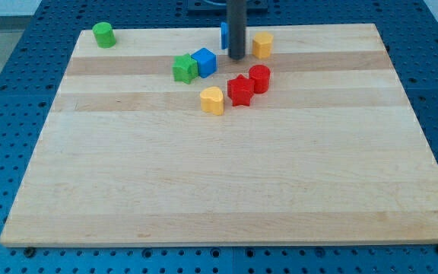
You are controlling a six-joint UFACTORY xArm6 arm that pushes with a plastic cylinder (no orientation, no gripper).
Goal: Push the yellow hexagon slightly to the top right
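The yellow hexagon (pixel 262 44) stands near the view's top middle of the wooden board (pixel 226 183). My tip (pixel 236 58) is just to its left and slightly below it, a small gap apart. A blue block (pixel 223 35) is partly hidden behind the rod. A blue cube (pixel 204 62) and a green star-like block (pixel 185 68) sit left of the tip. A red cylinder (pixel 259 78), a red star-like block (pixel 239 90) and a yellow heart-like block (pixel 212 100) lie below the tip.
A green cylinder (pixel 103 34) stands at the board's top left corner. The board rests on a blue perforated table (pixel 14 114). The board's top edge is close behind the yellow hexagon.
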